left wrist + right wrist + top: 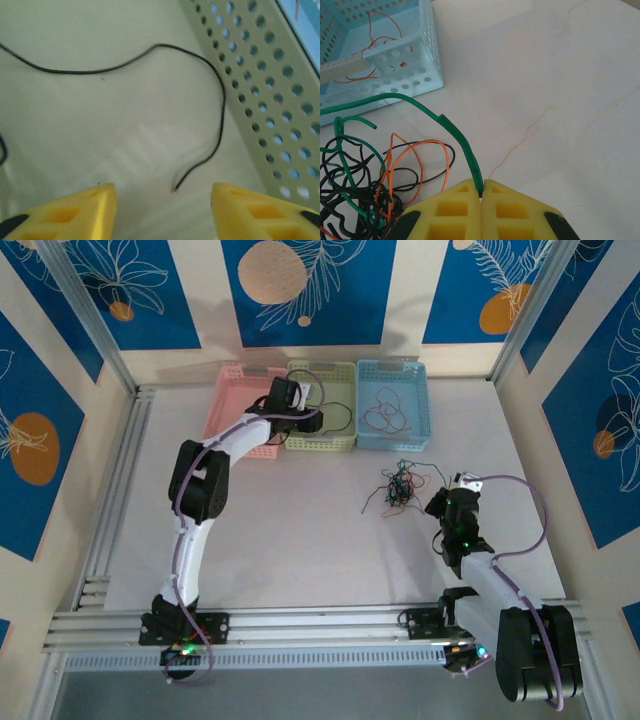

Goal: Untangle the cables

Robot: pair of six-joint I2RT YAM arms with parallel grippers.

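Right gripper (481, 192): jaws pressed together, pinching green cable (455, 132) beside the clump (355, 200), right of table (570, 75) centre. Left gripper (162, 200): jaws spread over black cable (220, 100) lying loose in green basket (260, 100) at far edge. Pull green cable slowly away from clump; pause if clump drags.

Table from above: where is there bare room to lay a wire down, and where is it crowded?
Widest free patch: bare table bordered by the left arm, the green basket and the cable clump. Also free: the strip right of the blue basket. Crowded: around the clump, where the right gripper pinches a green cable.
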